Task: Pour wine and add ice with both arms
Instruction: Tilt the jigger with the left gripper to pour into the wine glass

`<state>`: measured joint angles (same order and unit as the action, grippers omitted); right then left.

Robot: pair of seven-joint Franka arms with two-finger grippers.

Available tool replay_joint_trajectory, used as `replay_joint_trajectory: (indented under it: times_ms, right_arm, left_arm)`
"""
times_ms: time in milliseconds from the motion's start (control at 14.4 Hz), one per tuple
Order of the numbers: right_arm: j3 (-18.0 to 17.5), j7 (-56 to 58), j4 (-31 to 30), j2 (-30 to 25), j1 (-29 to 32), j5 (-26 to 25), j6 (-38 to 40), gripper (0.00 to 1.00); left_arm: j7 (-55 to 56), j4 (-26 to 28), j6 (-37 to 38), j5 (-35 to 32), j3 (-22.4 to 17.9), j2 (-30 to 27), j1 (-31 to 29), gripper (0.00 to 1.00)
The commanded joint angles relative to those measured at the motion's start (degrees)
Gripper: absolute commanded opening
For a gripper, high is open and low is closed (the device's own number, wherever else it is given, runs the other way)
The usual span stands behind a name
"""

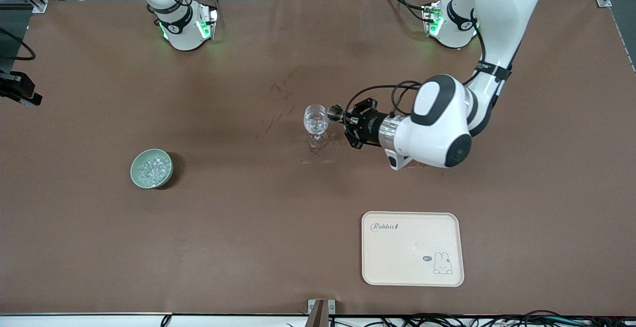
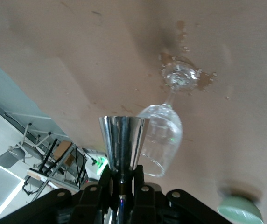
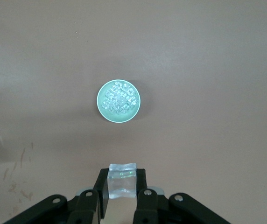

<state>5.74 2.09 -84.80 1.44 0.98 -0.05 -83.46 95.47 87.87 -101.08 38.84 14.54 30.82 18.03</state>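
Observation:
A clear stemmed wine glass (image 1: 316, 121) stands upright mid-table. My left gripper (image 1: 346, 116) slants down beside the glass, shut on the stem of a small shiny metal cup (image 1: 335, 113) whose mouth is at the glass rim. The left wrist view shows the cup (image 2: 122, 142) against the glass (image 2: 164, 135). A pale green bowl (image 1: 135, 168) holds several lumps of ice (image 1: 151, 169) toward the right arm's end. My right gripper (image 3: 122, 189) is at the left edge of the front view; it hangs high over the table, shut on one clear ice cube (image 3: 122, 179), with the bowl (image 3: 101, 109) in view below it.
A cream tray (image 1: 412, 248) with a rabbit drawing lies near the front edge toward the left arm's end. Dark wet stains (image 1: 318, 157) mark the brown table around the glass foot.

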Motion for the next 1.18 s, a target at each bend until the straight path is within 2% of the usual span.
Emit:
replay_joint_trajectory:
  times_ms: [0, 416, 694, 902, 1110]
  right_arm:
    - [-0.64, -0.33, -0.72, -0.56, 0.69, 0.84, -0.65, 0.01]
    - [-0.73, -0.07, -0.98, -1.00, 0.77, 0.85, -0.91, 0.01]
    - [-0.73, -0.07, -0.89, -1.00, 0.60, 0.85, -0.91, 0.01]
    - [-0.99, 0.02, -0.81, -1.08, 0.42, 0.85, -0.65, 0.01]
    - [-1.08, 0.02, -0.81, -1.17, 0.16, 0.93, -0.65, 0.01]
  left_arm:
    - [6.37, 1.51, -0.44, -4.37, -0.56, -1.73, 2.62, 0.01]
    - [19.39, 0.72, -0.79, -13.08, -0.56, -1.29, 7.55, 0.00]
    - [25.80, 0.63, -0.88, -15.54, -0.65, -1.12, 8.78, 0.00]
    - [31.42, -2.52, -0.79, -16.34, -0.65, 0.20, 8.96, 0.00]
    - [34.33, -2.62, -0.70, -17.31, -0.56, 0.55, 9.04, 0.00]
